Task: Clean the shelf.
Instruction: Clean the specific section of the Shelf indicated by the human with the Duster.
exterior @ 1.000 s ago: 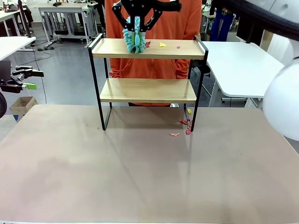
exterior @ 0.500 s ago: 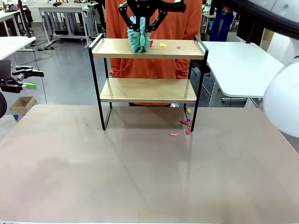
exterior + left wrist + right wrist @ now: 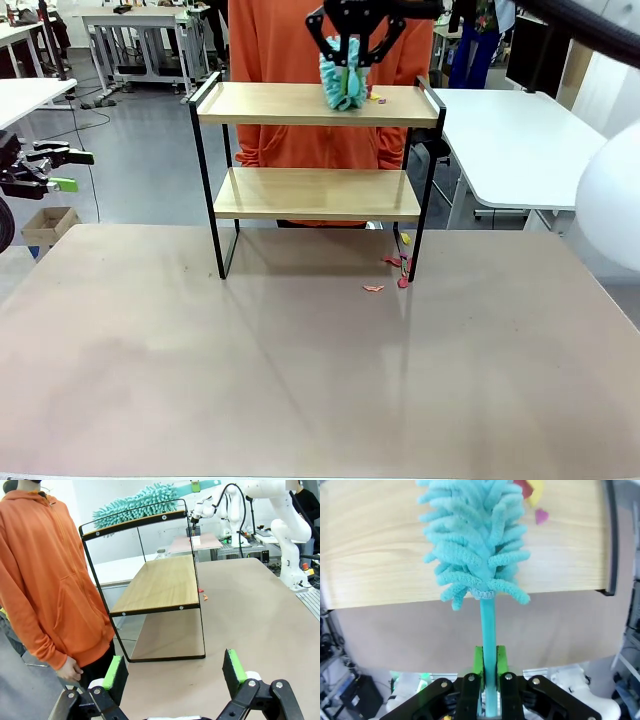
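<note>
Front view puts the shelf (image 3: 316, 160) at upper centre of my frame, legs on the brown table (image 3: 300, 380), a person in an orange hoodie (image 3: 290, 40) behind it. My right gripper (image 3: 352, 45) hangs at the top edge, clamped on the handle of a teal duster (image 3: 342, 88) whose head rests on the top board beside small coloured scraps (image 3: 377, 98). More scraps (image 3: 395, 272) lie by the right legs. My left gripper (image 3: 50, 170) sits at mid-left, jaws spread wide and empty.

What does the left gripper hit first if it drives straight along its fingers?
Probably the shelf: the open left gripper points at its lower frame bar, with bare table between. Depth unclear.
</note>
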Available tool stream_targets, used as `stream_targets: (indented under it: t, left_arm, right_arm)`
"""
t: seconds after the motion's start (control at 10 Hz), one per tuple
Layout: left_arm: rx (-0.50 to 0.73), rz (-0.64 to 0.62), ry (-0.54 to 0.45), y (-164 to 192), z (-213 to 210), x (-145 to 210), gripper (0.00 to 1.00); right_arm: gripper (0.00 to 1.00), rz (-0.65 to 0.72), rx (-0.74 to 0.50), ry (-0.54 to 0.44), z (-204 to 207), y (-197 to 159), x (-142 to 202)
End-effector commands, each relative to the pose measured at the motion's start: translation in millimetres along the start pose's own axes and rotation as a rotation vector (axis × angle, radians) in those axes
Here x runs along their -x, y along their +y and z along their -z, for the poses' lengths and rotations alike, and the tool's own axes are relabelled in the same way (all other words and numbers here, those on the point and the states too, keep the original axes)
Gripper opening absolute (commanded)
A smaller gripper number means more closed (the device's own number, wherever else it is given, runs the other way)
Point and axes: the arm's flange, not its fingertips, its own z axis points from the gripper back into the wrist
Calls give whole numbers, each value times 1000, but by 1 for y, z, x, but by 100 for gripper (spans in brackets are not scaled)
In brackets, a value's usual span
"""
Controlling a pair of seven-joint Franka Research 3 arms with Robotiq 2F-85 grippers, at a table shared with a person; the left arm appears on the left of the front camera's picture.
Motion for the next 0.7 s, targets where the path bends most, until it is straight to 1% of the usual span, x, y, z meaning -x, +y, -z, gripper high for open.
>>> stream_targets:
  t: [0.0,0.3,0.6]
  left_arm:
    - [-1,4,-4,-2,-1,-4,100]
    - [-1,4,-4,-2,-1,-4,100]
    - [-1,4,-4,-2,-1,-4,100]
  right_arm:
    - [13,-4,10,-21,82,-89,79]
    - [13,40,-25,-2,119,-140,94]
    - [13,95,24,-4,145,-169,108]
